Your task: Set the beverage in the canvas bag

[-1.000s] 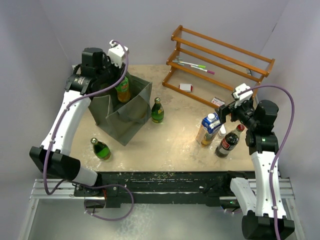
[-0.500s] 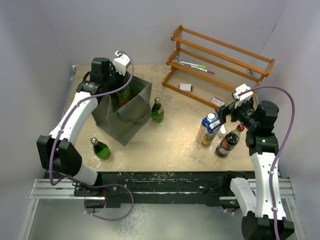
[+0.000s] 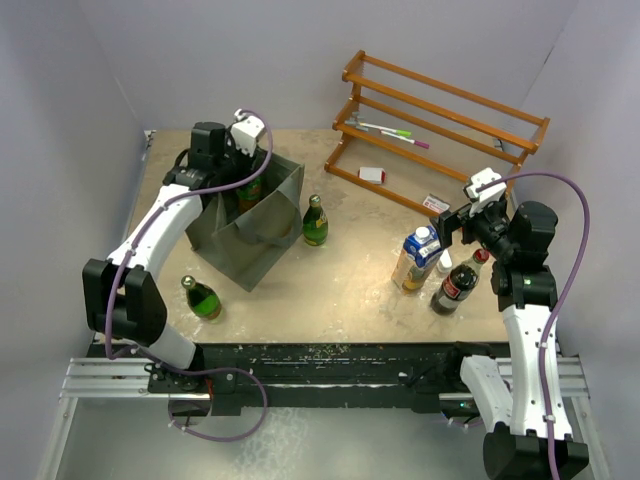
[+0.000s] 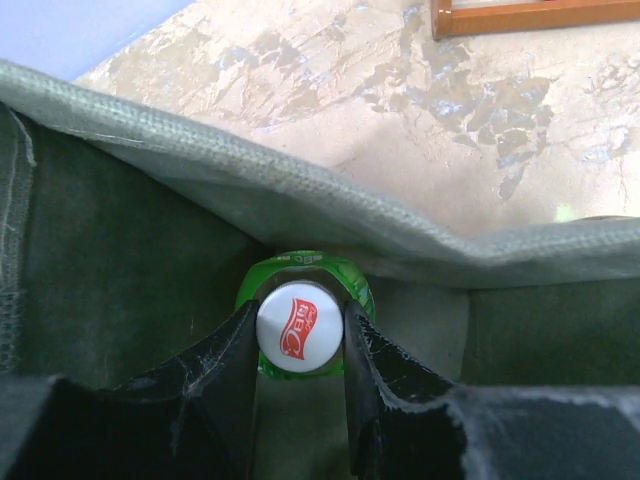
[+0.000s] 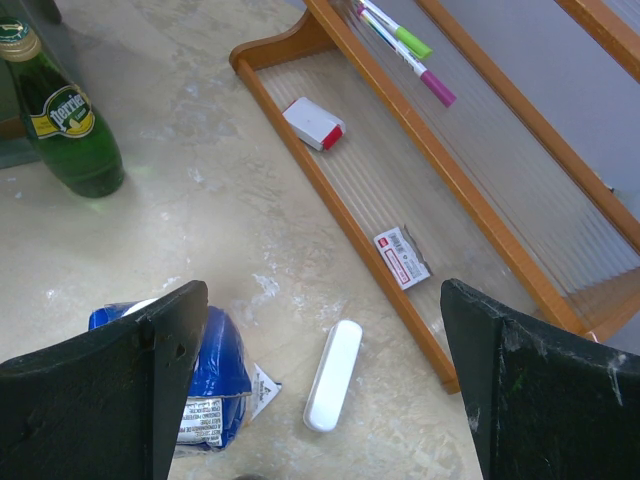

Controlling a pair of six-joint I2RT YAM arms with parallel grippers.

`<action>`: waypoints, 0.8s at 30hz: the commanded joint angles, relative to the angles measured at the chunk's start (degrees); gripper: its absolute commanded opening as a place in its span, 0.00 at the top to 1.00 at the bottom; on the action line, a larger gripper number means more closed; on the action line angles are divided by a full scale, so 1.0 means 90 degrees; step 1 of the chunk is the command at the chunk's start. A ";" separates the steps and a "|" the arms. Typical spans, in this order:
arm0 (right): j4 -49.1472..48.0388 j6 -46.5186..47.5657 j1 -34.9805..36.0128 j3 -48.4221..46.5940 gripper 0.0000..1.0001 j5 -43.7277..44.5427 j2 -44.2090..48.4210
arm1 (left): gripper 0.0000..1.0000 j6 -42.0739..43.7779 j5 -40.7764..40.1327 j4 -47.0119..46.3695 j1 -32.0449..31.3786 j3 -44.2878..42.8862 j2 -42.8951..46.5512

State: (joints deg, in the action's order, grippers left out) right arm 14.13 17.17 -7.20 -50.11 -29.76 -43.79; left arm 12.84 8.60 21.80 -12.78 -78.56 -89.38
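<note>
The canvas bag is standing open at the far left of the table, enclosing the green bottle, whose white cap the left gripper is clamping from above, while the right gripper is hanging wide open over the blue carton.

Inside the bag, a green bottle stands upright, seen from above. The left hand grips its white, red-marked cap from both sides. Beyond the bag's rim lies the tabletop, then a wooden rack.
</note>
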 commanded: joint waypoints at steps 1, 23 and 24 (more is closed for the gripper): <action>-0.0271 0.0053 -0.0040 0.0021 0.00 -0.0097 0.0099 | 0.60 -0.0032 -0.0240 -0.0738 0.0062 -0.0044 0.0065; -0.0271 0.0049 -0.0040 0.0021 0.00 -0.0121 0.0090 | 0.01 -0.0416 0.0377 -0.0099 0.0062 -0.0773 0.1365; -0.0271 0.0046 -0.0040 0.0021 0.00 -0.0127 0.0083 | 0.01 -0.0445 0.0493 -0.0098 0.0062 -0.0798 0.1545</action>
State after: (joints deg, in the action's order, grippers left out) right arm 13.78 17.17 -7.20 -50.11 -29.76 -43.72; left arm 11.03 8.78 22.24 -12.64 -81.58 -82.17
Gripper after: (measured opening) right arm 0.998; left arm 0.991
